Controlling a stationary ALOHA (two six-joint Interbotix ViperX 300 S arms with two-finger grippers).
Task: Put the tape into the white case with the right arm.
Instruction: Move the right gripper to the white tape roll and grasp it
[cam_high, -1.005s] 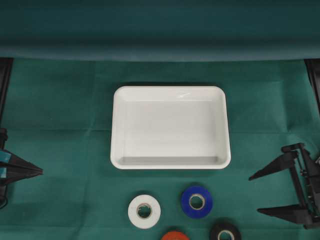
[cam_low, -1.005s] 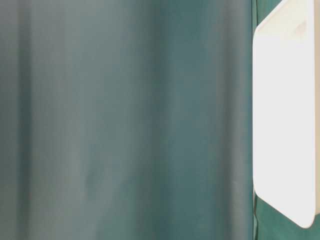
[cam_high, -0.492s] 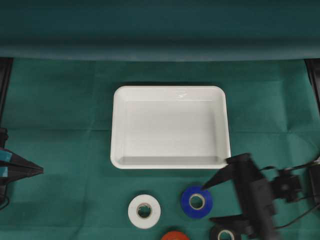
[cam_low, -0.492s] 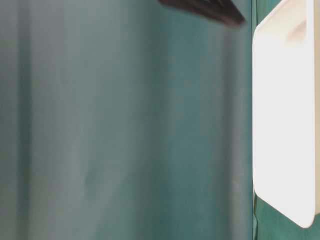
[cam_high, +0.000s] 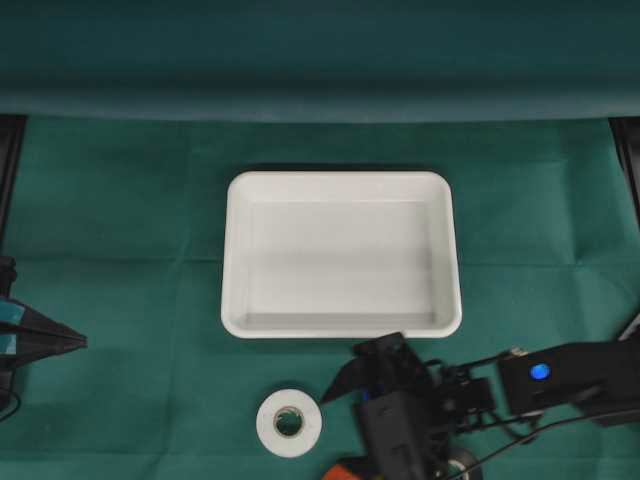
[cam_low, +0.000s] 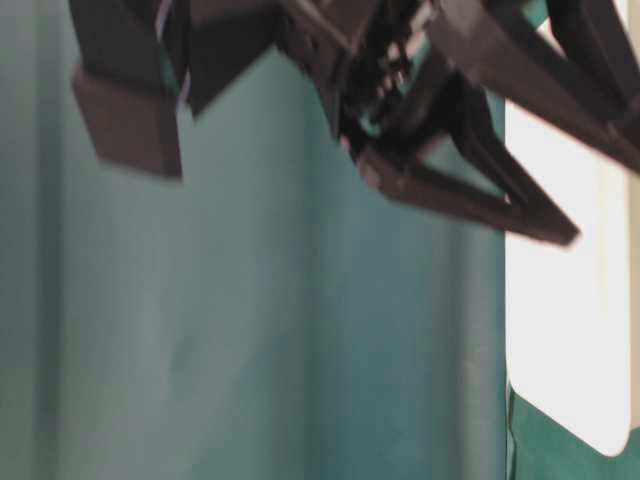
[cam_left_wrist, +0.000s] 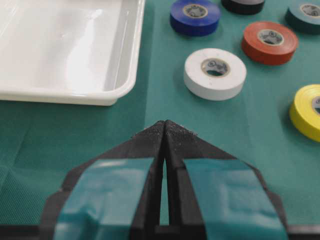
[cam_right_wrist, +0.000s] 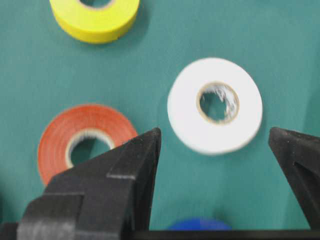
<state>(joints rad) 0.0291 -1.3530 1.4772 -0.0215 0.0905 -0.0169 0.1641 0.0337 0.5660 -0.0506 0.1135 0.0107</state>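
Note:
The white case (cam_high: 340, 325) lies empty in the middle of the green cloth. In front of it lie tape rolls: white (cam_high: 289, 423) and orange (cam_high: 345, 468). My all-black right gripper (cam_high: 335, 432) hangs open over them, pointing left, and hides the blue roll from overhead. In the right wrist view the gripper (cam_right_wrist: 215, 132) stands wide, the white tape (cam_right_wrist: 215, 105) beyond its tips, orange tape (cam_right_wrist: 82, 142) to the left, blue tape (cam_right_wrist: 200, 224) beneath. My left gripper (cam_left_wrist: 164, 124) is shut on nothing at the far left (cam_high: 50, 340).
Yellow tape (cam_right_wrist: 95, 17) lies beyond the orange roll. The left wrist view also shows black tape (cam_left_wrist: 243, 5) and dark teal tape (cam_left_wrist: 305, 10) past the blue roll (cam_left_wrist: 195, 16). A green curtain fold crosses the back.
My right arm has swept in from the right edge leftward and now covers the blue and black rolls in the overhead view. It stays open. The left arm has not moved.

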